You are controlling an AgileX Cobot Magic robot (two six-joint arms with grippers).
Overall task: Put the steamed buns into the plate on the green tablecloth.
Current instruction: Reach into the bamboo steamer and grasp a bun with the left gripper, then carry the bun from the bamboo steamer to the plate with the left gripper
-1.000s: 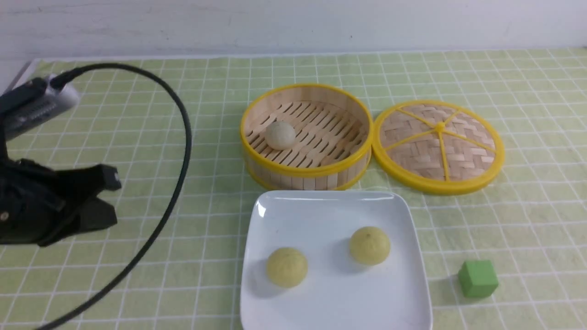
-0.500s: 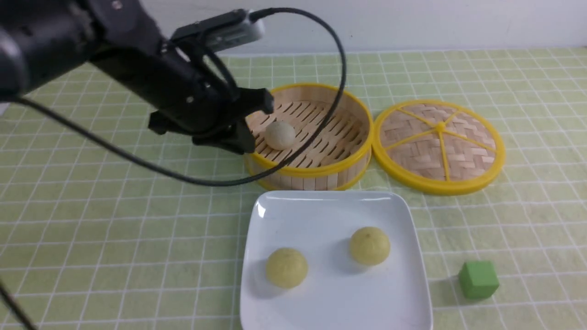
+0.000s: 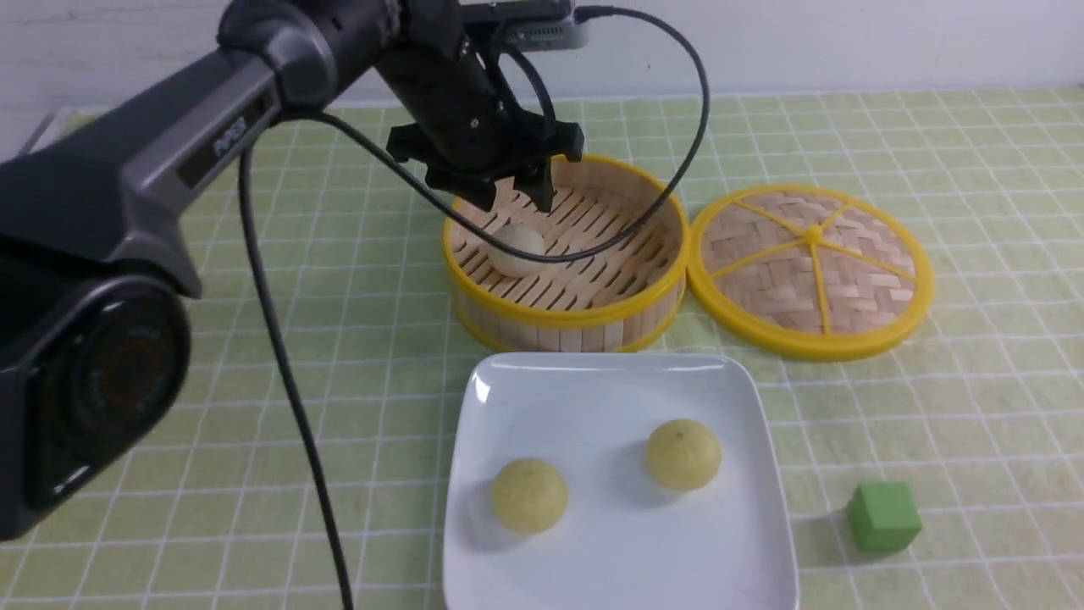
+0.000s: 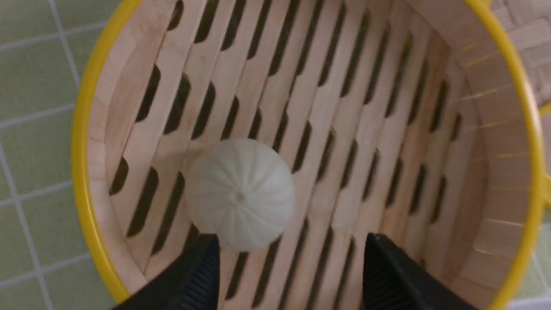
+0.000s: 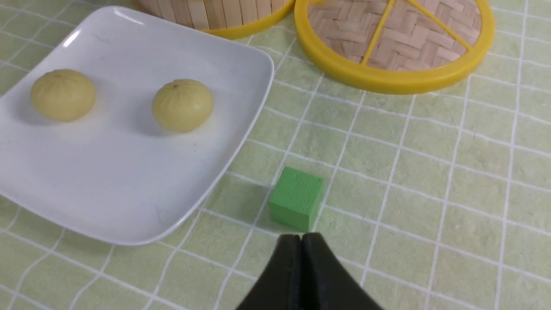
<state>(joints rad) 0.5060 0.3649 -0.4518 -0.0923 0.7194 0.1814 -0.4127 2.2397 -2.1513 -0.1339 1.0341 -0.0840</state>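
Two pale yellow steamed buns lie in the white square plate on the green checked tablecloth. The greyish off-white bun sits in the bamboo steamer. My left gripper is open and hovers just above that bun, apart from it; in the left wrist view the bun lies ahead of the gripper. My right gripper is shut and empty over the cloth beside the plate; it is out of the front view.
The woven steamer lid lies right of the steamer. A green cube sits on the cloth right of the plate, just ahead of my right gripper in its wrist view. The left arm's cable hangs over the left side.
My left arm has swung from the table's left edge up and right to over the steamer, jaws open and now pointing down above the off-white bun. Buns, plate and cube have not moved.
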